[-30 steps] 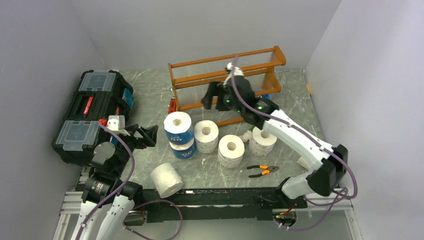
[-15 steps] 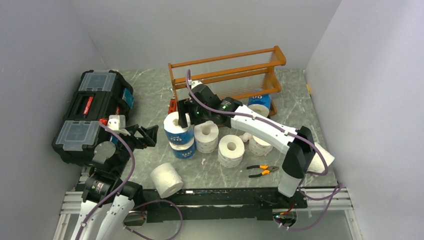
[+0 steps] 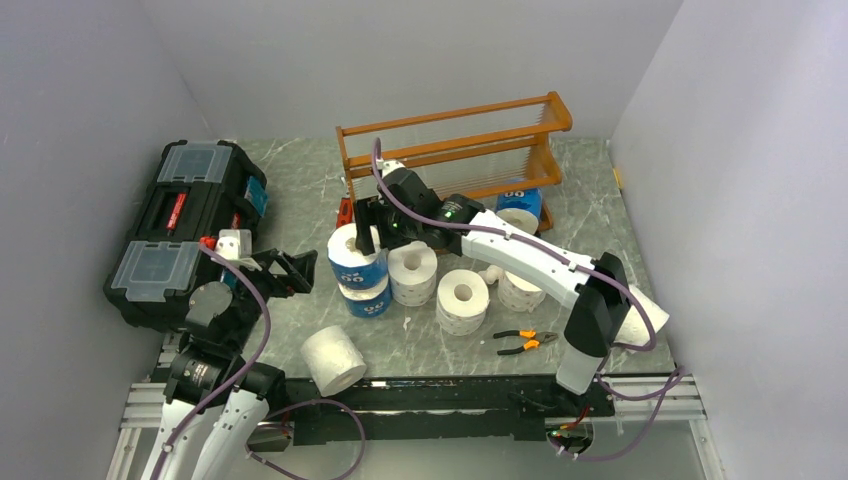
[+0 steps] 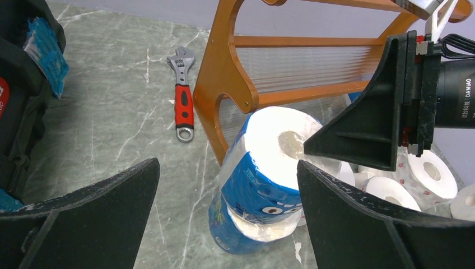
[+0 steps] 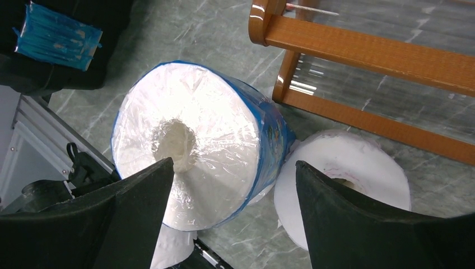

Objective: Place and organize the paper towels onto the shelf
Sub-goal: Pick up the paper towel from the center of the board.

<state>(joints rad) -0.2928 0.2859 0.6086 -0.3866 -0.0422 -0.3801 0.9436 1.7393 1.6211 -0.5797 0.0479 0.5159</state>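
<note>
- The stacked blue rolls (image 3: 357,262) have an open top face, and the right pincer (image 5: 234,168) is spread above it.
- A white roll (image 5: 341,185) sits just beside the stack, closing that flank.
- The shelf (image 3: 450,135) end post stands just behind the stack.
- Bare counter (image 3: 300,185) lies between the toolbox (image 3: 185,225) and the stack, with only a wrench (image 4: 184,106) on it.
- The left pincer (image 4: 228,163), jaws wide, occupies the toolbox-side approach.
- The right arm (image 3: 530,262) spans above the row of white rolls.

You're looking into a robotics lab test cell: plain pale panel walls (image 3: 400,60) box in a grey marbled surface (image 3: 300,190). Bare aluminium framing rails (image 3: 140,408) run along the bottom of the frame, and a black plastic toolbox with clear lids (image 3: 185,235) sits at left.
</note>
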